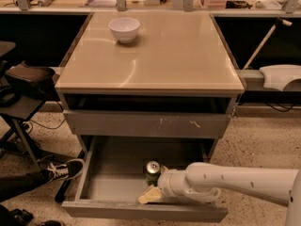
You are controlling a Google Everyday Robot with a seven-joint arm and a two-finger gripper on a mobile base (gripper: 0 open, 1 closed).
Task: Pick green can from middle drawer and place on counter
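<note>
The green can (152, 169) stands upright, its silver lid showing, in the open middle drawer (113, 210), near the front and a little right of the middle. My gripper (151, 188), at the end of the white arm (235, 180) that reaches in from the right, is down inside the drawer right against the can's near side. The beige counter (164, 60) is above, on top of the cabinet.
A white bowl (124, 28) sits at the counter's back left. A shut drawer front with pale scratches (146, 124) is above the open drawer. A person's shoe (66, 169) and a chair (21, 95) are at the left. A white object (281, 76) is at the right.
</note>
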